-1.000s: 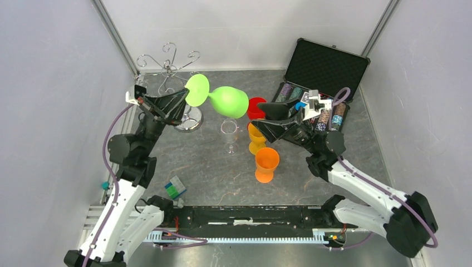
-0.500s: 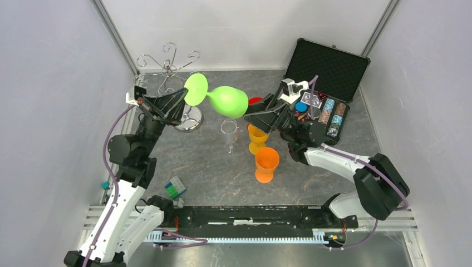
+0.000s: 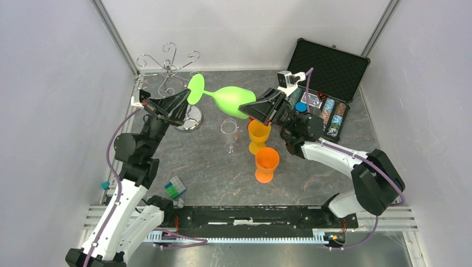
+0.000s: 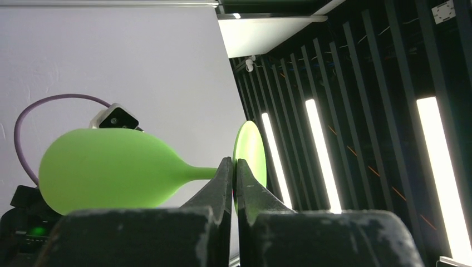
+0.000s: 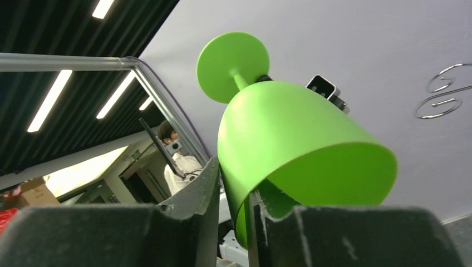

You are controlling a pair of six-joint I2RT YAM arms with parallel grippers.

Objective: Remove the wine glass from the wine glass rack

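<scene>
A bright green wine glass (image 3: 228, 99) hangs on its side in the air, in front of the silver wire wine glass rack (image 3: 170, 69) and apart from it. My left gripper (image 3: 186, 100) is shut on the edge of the glass's round foot (image 4: 250, 156); the bowl (image 4: 111, 169) points away to the left in the left wrist view. My right gripper (image 3: 247, 108) is shut on the bowl's wall at the rim, one finger inside and one outside (image 5: 234, 172). Two of the rack's scroll arms (image 5: 445, 94) show in the right wrist view. My left gripper hides part of the rack's base.
A clear stemmed glass (image 3: 229, 130) stands below the green one. Two orange cups (image 3: 257, 133) (image 3: 266, 162) stand to its right. An open black case (image 3: 325, 67) with chips sits at the back right. A small blue-green block (image 3: 175, 188) lies near the left arm's base.
My right gripper has moved slightly left and up to the green bowl and closed on its rim. The glass has shifted slightly; the left gripper has stayed on the foot.
</scene>
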